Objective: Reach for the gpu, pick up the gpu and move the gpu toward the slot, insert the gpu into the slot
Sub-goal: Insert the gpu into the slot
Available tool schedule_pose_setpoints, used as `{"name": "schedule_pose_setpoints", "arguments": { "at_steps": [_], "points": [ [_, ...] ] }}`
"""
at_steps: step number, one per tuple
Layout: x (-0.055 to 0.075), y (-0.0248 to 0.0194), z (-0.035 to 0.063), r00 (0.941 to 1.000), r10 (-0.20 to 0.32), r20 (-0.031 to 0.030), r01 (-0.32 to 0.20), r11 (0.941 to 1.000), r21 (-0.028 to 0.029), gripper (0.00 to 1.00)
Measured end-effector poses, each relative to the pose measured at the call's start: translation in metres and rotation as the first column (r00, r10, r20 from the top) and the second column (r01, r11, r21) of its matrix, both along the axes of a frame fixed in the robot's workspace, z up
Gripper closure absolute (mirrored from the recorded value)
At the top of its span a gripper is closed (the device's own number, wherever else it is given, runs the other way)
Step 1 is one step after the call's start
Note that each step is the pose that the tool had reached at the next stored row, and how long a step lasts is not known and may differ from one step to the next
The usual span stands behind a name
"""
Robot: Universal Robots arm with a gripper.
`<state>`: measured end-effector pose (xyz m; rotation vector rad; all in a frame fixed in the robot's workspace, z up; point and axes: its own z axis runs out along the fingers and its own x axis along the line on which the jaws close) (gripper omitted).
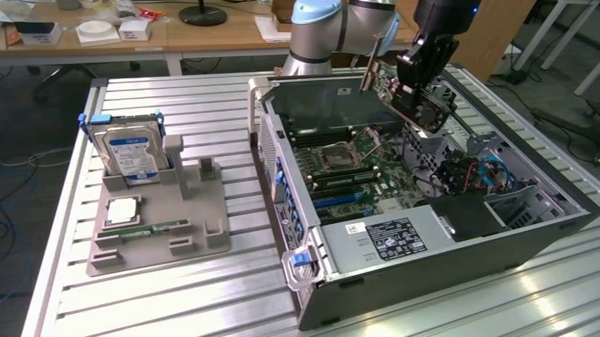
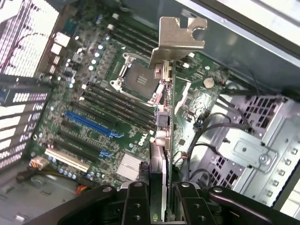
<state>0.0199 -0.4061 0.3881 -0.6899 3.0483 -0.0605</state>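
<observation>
My gripper [image 1: 419, 81] hangs above the back of the open computer case [image 1: 450, 260], shut on the gpu [image 1: 389, 88], which is tilted in the air over the green motherboard [image 1: 375, 175]. In the wrist view the gpu [image 2: 165, 117] is seen edge-on between my two black fingers [image 2: 136, 201], its metal bracket [image 2: 180, 40] at the far end over the processor socket area. The gripper [image 2: 159, 199] clamps the card's near end. The slot [image 2: 91, 124], a long blue connector, lies on the board off to one side of the card, and the card is well clear of it. Blue connectors [image 1: 342, 200] also show in the exterior view.
The square silver processor socket [image 2: 138, 79] and black memory slots lie below the card. A drive cage with cables [image 1: 468, 172] fills the case's exterior-view right. On the exterior view's left a grey fixture [image 1: 187, 225] holds a hard drive [image 1: 131, 151] and a memory stick [image 1: 150, 228].
</observation>
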Motion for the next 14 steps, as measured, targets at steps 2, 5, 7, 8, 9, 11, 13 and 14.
{"name": "schedule_pose_setpoints", "arguments": {
  "at_steps": [2,5,7,8,9,11,13,14],
  "points": [
    [0.000,0.0000,-0.0009,0.9993,0.038,0.0000,-0.038,0.9993,0.0001,0.73],
    [0.000,0.0000,-0.0040,0.9958,0.091,0.0000,-0.091,0.9958,0.0000,0.73],
    [0.000,0.0000,-0.0069,0.9917,0.128,0.0000,-0.128,0.9917,0.0001,0.73],
    [0.000,0.0000,-0.0085,0.9893,0.146,0.0000,-0.146,0.9893,0.0001,0.73],
    [0.000,0.0000,-0.0101,0.9865,0.164,0.0000,-0.164,0.9865,0.0000,0.73],
    [0.000,0.0001,-0.0135,0.9800,0.199,0.0001,-0.199,0.9800,0.0001,0.73],
    [0.000,0.0000,-0.0167,0.9718,0.236,0.0000,-0.236,0.9718,0.0000,0.73],
    [0.000,0.0000,-0.0179,0.9674,0.253,-0.0001,-0.253,0.9674,-0.0001,0.73]
  ]
}}
